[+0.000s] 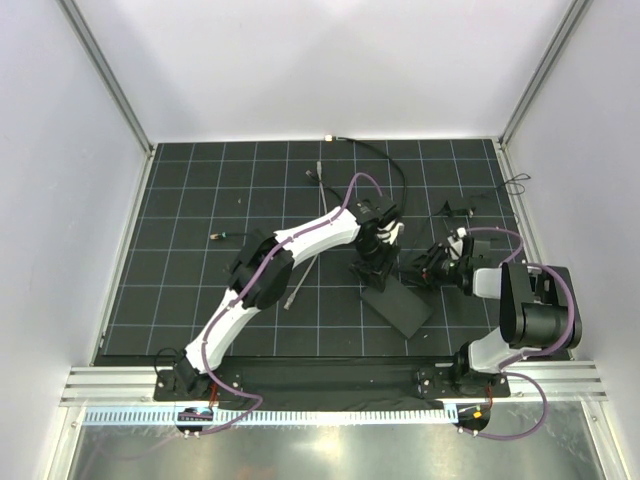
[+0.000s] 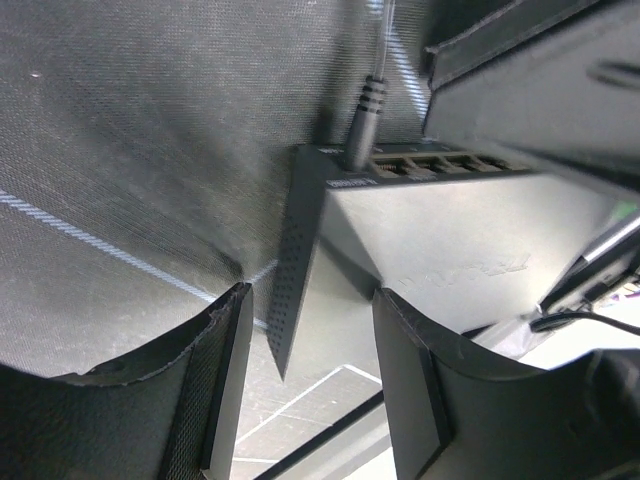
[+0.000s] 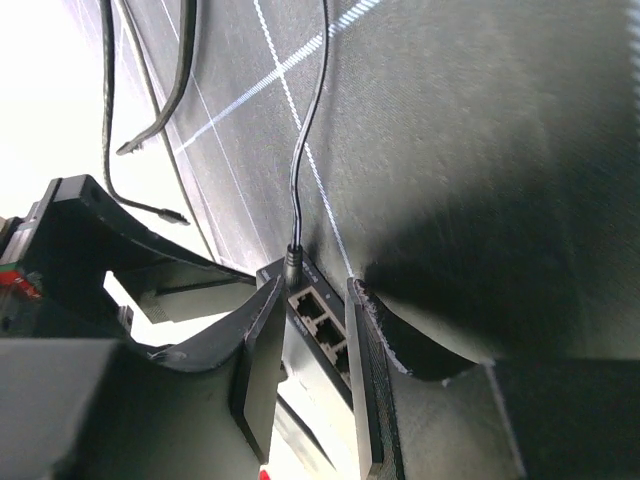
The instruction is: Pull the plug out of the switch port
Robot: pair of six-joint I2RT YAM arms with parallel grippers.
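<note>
Left fingers (image 2: 215, 400) stand apart, straddling one corner of the switch box (image 2: 450, 240) without gripping it. The right fingers (image 3: 258, 370) stand open at the box's thin socket edge, just beside the plug (image 2: 362, 125). That plug sits in the switch port (image 2: 349, 167) at the end of the box's socket row, and its thin black cable (image 3: 305, 130) runs away from the box over the bench (image 1: 200, 290). The main risk, I judge, is a pull that carries the box along: the right fingers do not hold it, so a tight plug could drag the box with it. Closing the left fingers where they are would catch the box corner, not the plug, and tugging the cable instead would strain it. Both pairs crowd that edge and could knock together. Counted: two pairs of fingers, one box, one plug with one cable, and at least four network sockets (image 2: 420, 163) beside it. Farther from the box lie one grey silver-tipped cable (image 1: 300, 283) and one thick black cable (image 1: 397, 170).
</note>
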